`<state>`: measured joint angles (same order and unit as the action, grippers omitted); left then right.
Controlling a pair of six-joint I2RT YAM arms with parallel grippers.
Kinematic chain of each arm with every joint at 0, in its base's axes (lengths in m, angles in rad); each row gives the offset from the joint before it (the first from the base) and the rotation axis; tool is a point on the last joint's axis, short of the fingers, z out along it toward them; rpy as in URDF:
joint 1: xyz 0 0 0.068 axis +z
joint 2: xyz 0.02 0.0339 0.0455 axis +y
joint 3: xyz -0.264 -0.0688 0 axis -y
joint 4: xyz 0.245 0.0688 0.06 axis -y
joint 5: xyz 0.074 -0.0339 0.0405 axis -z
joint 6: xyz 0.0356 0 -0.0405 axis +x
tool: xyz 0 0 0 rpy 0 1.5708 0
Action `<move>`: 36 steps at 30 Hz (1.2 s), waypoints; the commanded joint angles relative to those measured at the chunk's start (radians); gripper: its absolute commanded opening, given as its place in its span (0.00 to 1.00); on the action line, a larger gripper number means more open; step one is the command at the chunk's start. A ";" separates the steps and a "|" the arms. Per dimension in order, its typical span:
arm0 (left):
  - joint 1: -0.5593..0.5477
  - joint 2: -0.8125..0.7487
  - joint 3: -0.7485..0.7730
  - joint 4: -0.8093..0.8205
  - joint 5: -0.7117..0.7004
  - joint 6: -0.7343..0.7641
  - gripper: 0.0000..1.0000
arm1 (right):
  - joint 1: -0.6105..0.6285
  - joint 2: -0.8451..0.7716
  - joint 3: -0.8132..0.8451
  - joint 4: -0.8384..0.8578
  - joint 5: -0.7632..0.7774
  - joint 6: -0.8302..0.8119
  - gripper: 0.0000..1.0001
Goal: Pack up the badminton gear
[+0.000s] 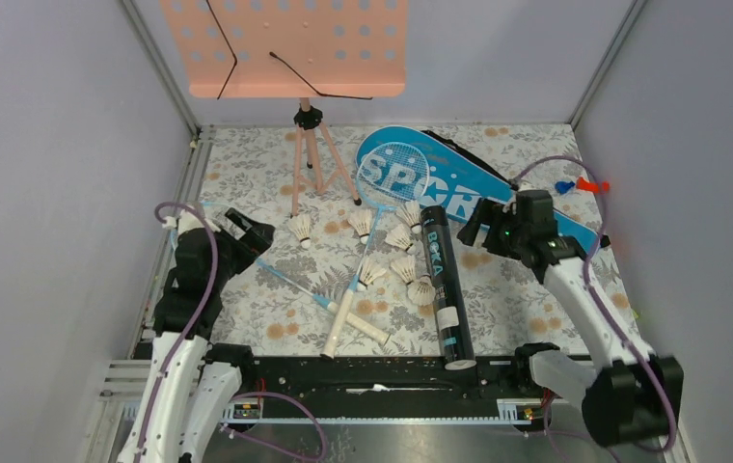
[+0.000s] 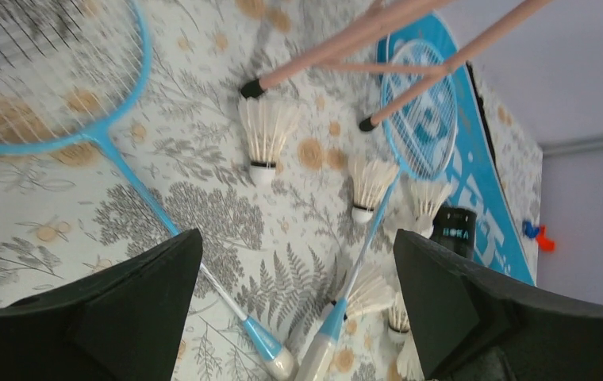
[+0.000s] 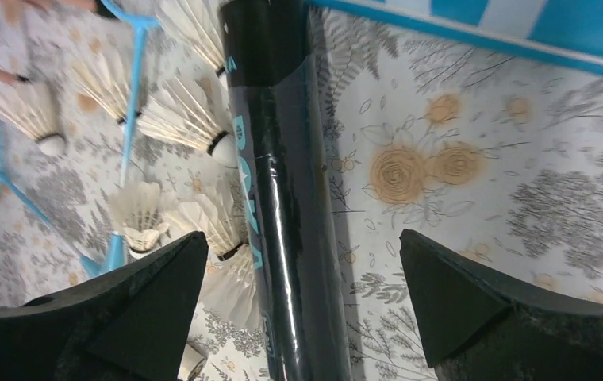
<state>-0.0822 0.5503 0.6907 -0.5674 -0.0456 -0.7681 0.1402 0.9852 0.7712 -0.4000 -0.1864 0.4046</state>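
Note:
Two light-blue rackets cross on the floral table. One racket [image 1: 393, 176] rests its head on the blue "SPORT" bag [image 1: 474, 198]; the other racket [image 2: 40, 75] has its head under my left arm, with the shaft [image 1: 290, 283] running right. Several white shuttlecocks [image 1: 399, 237] lie scattered between them. The long black tube [image 1: 445, 289] lies lengthwise beside them. My left gripper [image 1: 247, 234] [image 2: 298, 266] hovers open over the left racket, holding nothing. My right gripper [image 1: 478, 224] [image 3: 302, 266] is open above the tube [image 3: 282, 198], its fingers either side and apart from it.
A peach perforated music stand [image 1: 295, 43] on a tripod [image 1: 310, 164] stands at the back, its legs close to a shuttlecock [image 2: 265, 135]. Grey walls close in left, right and behind. Red and blue clips [image 1: 580, 184] sit by the right wall.

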 commanded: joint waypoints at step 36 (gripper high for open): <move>-0.004 0.066 -0.117 0.322 0.431 -0.005 0.99 | 0.239 0.226 0.090 0.275 0.232 0.054 0.47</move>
<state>-0.0822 0.6388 0.6014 -0.3664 0.2455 -0.7414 0.3733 1.4399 0.8734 -0.1310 -0.0502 0.4297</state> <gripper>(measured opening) 0.986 0.720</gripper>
